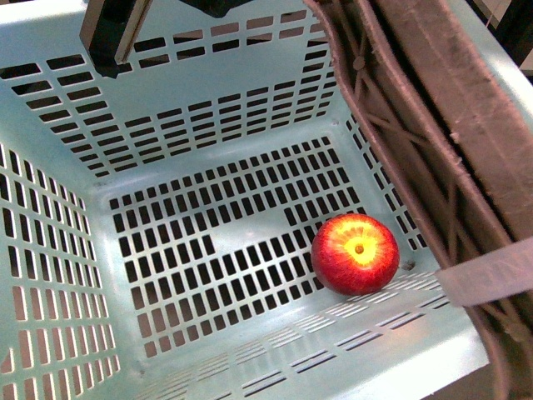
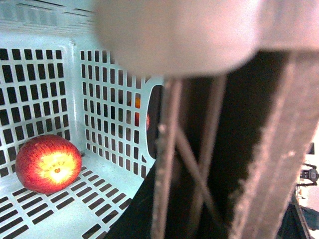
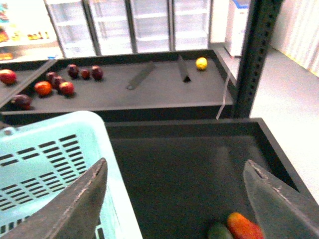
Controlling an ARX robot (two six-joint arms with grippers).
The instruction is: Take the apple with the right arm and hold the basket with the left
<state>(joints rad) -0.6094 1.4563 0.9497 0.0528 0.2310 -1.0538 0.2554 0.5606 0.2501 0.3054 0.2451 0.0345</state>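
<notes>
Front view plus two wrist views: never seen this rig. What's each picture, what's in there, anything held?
It's a robot with two arms, each ending in a gripper. The front view comes from a camera on its body, looking down into a pale turquoise slotted basket. A red apple lies loose on the basket's floor, and its brown latticed handle crosses at the right. The left wrist view is the left arm's camera, close against that handle. Whether that arm grips it cannot be told. The right wrist view shows the right gripper open and empty above a dark bin holding a green fruit and an orange-red fruit.
</notes>
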